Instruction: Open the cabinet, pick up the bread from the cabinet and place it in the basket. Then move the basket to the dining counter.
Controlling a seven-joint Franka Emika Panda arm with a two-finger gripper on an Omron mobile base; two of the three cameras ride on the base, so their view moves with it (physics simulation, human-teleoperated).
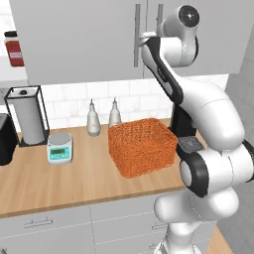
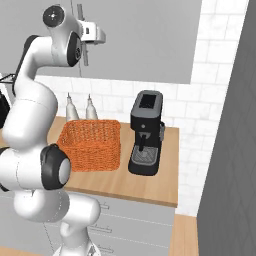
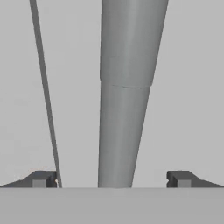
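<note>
A kitchen scale (image 1: pixel 60 148) is sitting on the wood worktop (image 1: pixel 59 181) beside a paper towel holder (image 1: pixel 28 115). Two bottles (image 1: pixel 103 117) are standing against the backsplash. A coffee machine (image 2: pixel 146 133) is occupying the worktop's right end.

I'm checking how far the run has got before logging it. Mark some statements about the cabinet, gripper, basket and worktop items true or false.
1. The cabinet doors are closed. True.
2. The gripper is shut on nothing, away from the handle. False: its fingers stand apart on either side of the handle, open.
3. The basket sits on the wood worktop. True.
4. A bun lies in the basket. False: no bread shows in it in the base views.
5. The coffee machine stands to the left of the basket in the right base view. False: it stands to the right.
6. A kitchen scale sits on the worktop. True.
</note>
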